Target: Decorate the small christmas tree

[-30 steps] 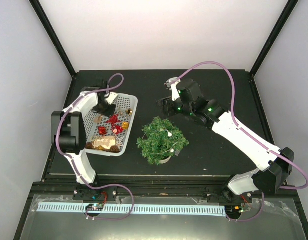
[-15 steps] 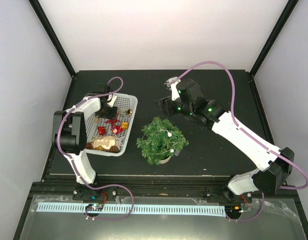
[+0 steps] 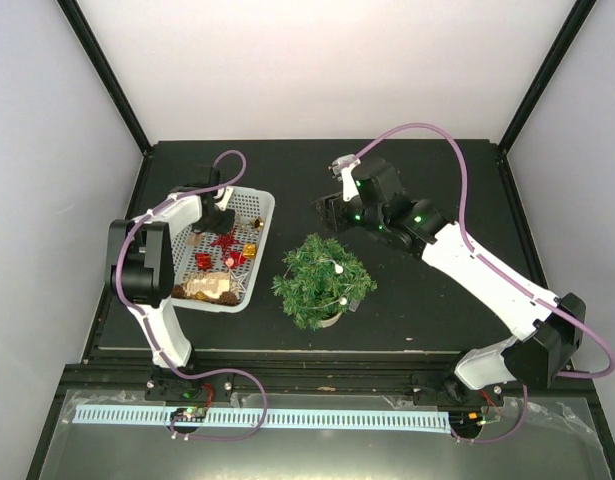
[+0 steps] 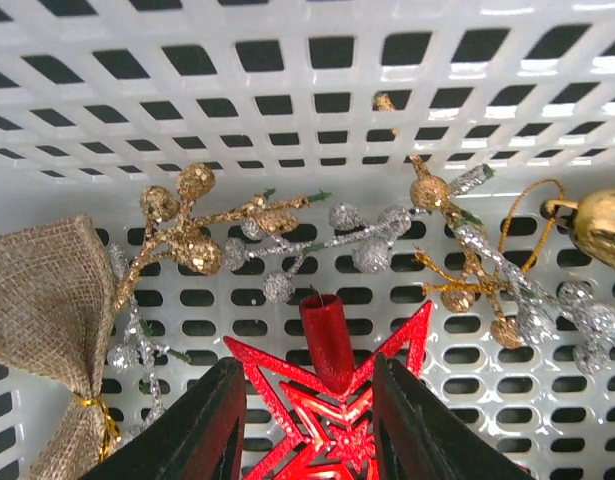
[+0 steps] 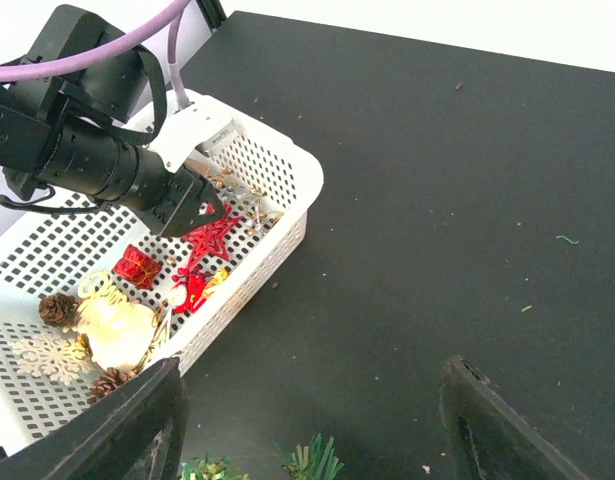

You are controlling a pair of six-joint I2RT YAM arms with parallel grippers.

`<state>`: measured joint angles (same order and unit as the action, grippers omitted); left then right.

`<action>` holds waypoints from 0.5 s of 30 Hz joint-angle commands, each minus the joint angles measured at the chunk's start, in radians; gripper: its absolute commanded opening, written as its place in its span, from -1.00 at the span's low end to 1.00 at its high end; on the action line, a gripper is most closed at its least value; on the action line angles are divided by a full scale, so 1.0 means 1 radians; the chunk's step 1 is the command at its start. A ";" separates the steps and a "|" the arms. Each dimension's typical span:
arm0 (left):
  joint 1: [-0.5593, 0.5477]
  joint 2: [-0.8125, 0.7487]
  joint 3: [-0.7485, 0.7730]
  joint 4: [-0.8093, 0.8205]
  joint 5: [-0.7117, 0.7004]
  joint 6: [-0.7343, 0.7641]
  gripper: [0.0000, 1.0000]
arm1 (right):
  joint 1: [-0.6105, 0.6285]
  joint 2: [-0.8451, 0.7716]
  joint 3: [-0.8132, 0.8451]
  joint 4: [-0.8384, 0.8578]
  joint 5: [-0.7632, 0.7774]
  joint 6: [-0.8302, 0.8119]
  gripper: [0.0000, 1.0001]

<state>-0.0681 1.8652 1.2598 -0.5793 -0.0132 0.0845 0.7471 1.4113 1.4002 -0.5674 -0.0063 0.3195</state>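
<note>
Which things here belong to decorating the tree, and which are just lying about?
Job: small christmas tree; white basket; red star at the left tool; glitter sprigs; gold bell; burlap bow.
Lying about: white perforated strip; green scrap on the table.

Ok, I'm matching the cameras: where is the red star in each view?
Top external: red star left of centre, inside the white basket.
Left wrist: bottom centre, between the fingers.
Right wrist: left of centre, in the basket.
Shared landmark: the basket's perforated white wall.
</note>
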 commanded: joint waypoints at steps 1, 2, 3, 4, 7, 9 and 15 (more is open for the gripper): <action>-0.009 0.033 0.021 0.043 -0.021 -0.020 -0.28 | -0.008 0.015 -0.007 0.018 -0.011 -0.009 0.40; -0.010 0.040 0.021 0.044 -0.022 -0.022 -0.28 | -0.009 0.017 -0.007 0.019 -0.011 -0.009 0.40; -0.010 0.044 0.021 0.046 -0.023 -0.023 -0.28 | -0.010 0.018 -0.007 0.020 -0.011 -0.010 0.40; -0.009 0.049 0.022 0.049 -0.023 -0.023 -0.28 | -0.010 0.019 -0.008 0.021 -0.011 -0.010 0.40; -0.013 0.063 0.027 0.058 -0.027 -0.018 -0.28 | -0.012 0.023 -0.009 0.020 -0.014 -0.011 0.40; -0.016 0.076 0.030 0.059 -0.033 -0.019 -0.29 | -0.015 0.023 -0.012 0.023 -0.017 -0.012 0.40; -0.018 0.110 0.041 0.073 -0.049 -0.016 -0.32 | -0.018 0.033 -0.020 0.032 -0.028 -0.011 0.40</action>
<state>-0.0803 1.9289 1.2743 -0.5285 -0.0444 0.0750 0.7349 1.4281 1.3907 -0.5602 -0.0185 0.3180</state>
